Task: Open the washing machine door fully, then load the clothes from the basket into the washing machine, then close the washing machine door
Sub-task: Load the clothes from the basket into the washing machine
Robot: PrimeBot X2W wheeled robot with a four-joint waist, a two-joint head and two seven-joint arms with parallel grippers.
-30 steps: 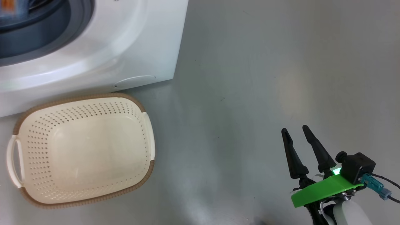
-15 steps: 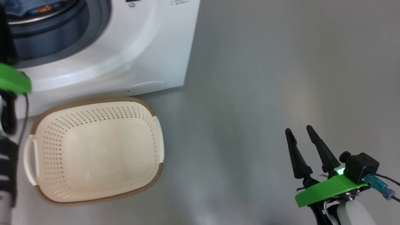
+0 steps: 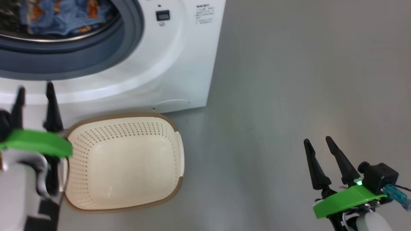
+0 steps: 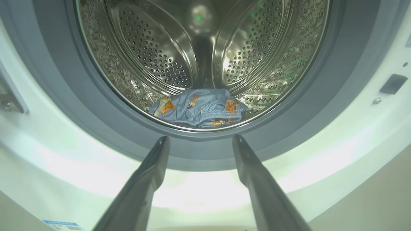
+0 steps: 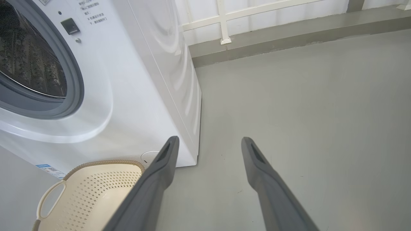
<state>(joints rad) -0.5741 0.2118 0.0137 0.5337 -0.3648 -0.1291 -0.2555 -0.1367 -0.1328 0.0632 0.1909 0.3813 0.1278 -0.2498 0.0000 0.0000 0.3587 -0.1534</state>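
Observation:
The white washing machine (image 3: 179, 64) stands at the upper left with its round opening uncovered; its door is out of view. Light blue clothes (image 3: 64, 16) with orange print lie at the bottom of the steel drum, and the left wrist view shows them (image 4: 199, 107) just behind the grey gasket. The cream basket (image 3: 125, 166) sits on the floor before the machine with nothing in it. My left gripper (image 3: 35, 89) is open beside the basket's left end, pointing at the drum mouth (image 4: 200, 138). My right gripper (image 3: 318, 140) hangs open over bare floor, far right.
Grey floor (image 3: 289, 80) spreads to the right of the machine. In the right wrist view, a white railing and a low kerb (image 5: 273, 29) run along the back, and the basket (image 5: 96, 192) lies at the lower left beside the machine (image 5: 135, 80).
The head camera has swung, so machine and basket sit further right and the drum shows more. My left gripper has come into the head view at the lower left. The right gripper has held still.

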